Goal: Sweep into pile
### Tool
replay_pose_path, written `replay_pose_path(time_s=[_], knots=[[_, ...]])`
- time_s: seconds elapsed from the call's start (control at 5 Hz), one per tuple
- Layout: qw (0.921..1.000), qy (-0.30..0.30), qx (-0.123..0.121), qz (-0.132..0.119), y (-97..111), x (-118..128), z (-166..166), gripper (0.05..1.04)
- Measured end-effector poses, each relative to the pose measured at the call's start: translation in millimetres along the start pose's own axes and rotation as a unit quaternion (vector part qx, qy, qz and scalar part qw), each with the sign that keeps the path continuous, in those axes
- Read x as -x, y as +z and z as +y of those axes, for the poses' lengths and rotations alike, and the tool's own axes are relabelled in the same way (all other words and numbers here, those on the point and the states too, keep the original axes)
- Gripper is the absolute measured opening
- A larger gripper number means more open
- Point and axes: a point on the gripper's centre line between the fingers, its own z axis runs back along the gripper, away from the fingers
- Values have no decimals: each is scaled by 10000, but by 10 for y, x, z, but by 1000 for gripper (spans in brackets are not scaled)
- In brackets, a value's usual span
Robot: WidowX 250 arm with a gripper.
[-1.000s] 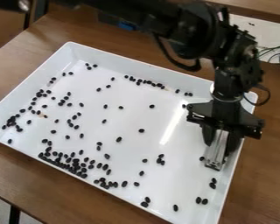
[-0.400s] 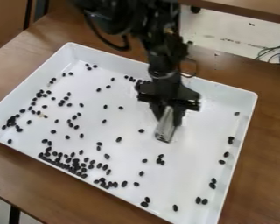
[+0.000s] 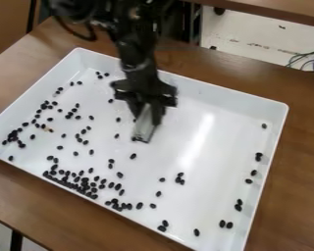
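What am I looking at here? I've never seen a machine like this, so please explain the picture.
The black machine is a robot arm, coming in from the top edge. The picture comes from a fixed camera looking down at a slant. At the arm's end is a two-finger gripper, which holds a pale, silvery tool; I can't tell exactly what kind. Below it is a white tray with raised sides, on a brown table. Small, dark, bean-like pieces are scattered in the tray, crowded most thickly along its near left side. The job is to sweep them into a pile.
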Motion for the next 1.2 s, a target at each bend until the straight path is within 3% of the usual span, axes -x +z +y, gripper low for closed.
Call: replay_pose_path(time_s=[0.2, 0.6, 0.8, 1.0, 1.2], knots=[[9997, 255, -40, 48, 62, -23, 362, 354], [9987, 388, -102, 316, 177, 269, 687, 354], [9991, 329, -56, 275, 236, 353, 673, 354], [9998, 170, 113, 14, 334, 309, 535, 354], [9998, 7, 114, -180, 454, 257, 272, 354]])
